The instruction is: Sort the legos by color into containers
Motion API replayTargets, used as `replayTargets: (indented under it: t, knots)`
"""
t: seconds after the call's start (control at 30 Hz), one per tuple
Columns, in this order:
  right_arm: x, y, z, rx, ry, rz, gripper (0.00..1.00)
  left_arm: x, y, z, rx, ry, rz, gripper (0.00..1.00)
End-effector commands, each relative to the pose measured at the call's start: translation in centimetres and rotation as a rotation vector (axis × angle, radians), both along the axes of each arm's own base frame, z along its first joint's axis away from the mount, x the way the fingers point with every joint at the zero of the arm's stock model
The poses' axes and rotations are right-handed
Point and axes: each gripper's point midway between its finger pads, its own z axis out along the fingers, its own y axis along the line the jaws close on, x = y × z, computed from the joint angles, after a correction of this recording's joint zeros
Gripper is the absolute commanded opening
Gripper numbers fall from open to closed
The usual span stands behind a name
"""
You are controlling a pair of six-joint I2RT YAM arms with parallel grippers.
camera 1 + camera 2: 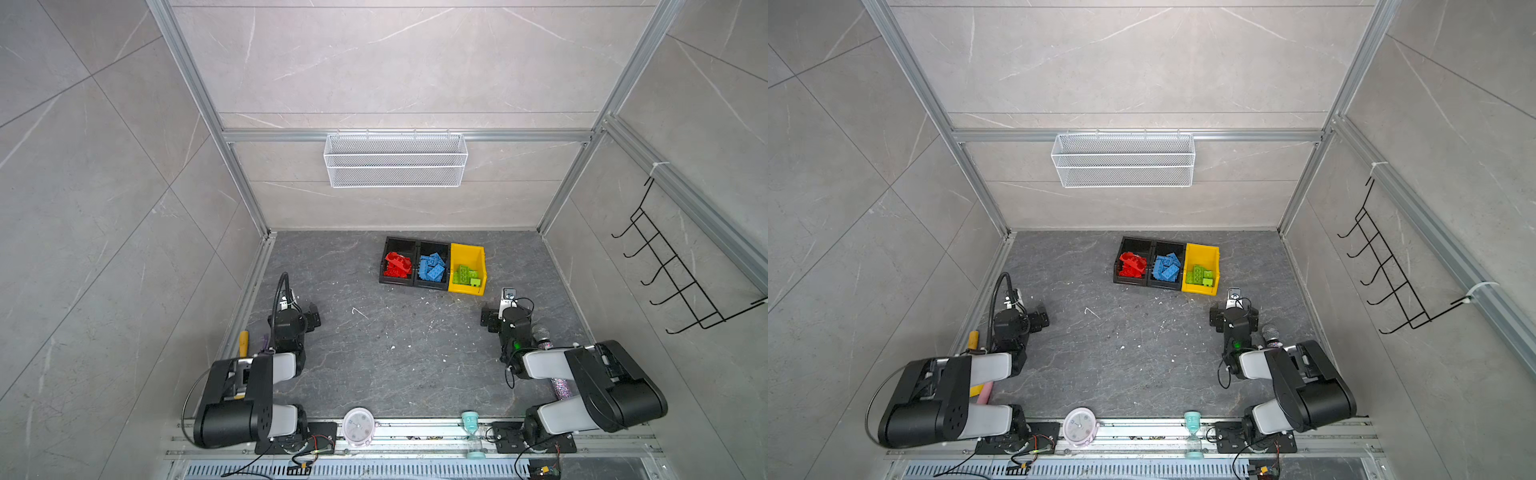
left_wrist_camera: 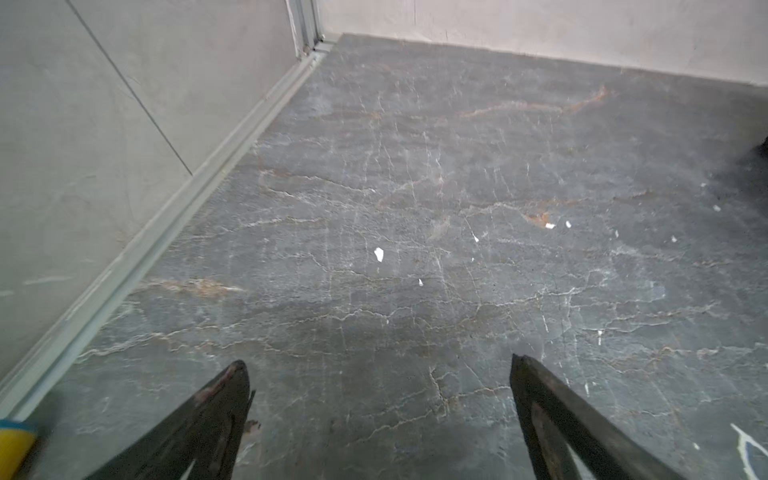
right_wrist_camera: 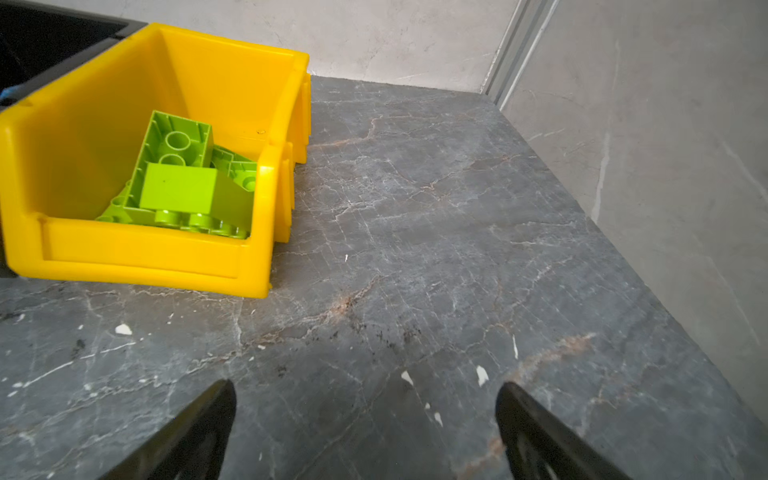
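Sorting looks done: red legos (image 1: 397, 266) in the end black bin (image 1: 397, 242), blue legos (image 1: 432, 267) in the middle black bin (image 1: 434, 246), green legos (image 3: 178, 185) in the yellow bin (image 3: 141, 255). No loose bricks seen on the table (image 1: 374, 353). Left gripper (image 2: 376, 365) and right gripper (image 3: 365, 388) gape wide, empty. Next move, likely, is just parking the arms.

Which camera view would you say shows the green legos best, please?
The right wrist view: the green legos lie close up in the yellow bin, studs and hollow undersides plain. In both top views the green legos are only a small patch. The left wrist view shows none of them.
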Motion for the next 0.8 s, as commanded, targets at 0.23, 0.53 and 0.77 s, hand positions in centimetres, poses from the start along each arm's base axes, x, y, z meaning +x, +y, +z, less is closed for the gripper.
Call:
replayTargets:
  t: [0.23,0.53,0.77]
  knots:
    - [2.2,-0.9,2.7,0.074,-0.143,-0.016,1.00,2.0,0.5,2.2,0.018,-0.083,0.018,1.00]
    - [2.5,-1.1,2.6,0.080,-0.134,-0.027,1.00,2.1,0.6,2.3,0.020,-0.086,0.018,1.00]
    - [2.4,-1.1,2.5,0.082,-0.129,-0.028,1.00,2.0,0.6,2.2,0.020,-0.084,0.017,1.00]
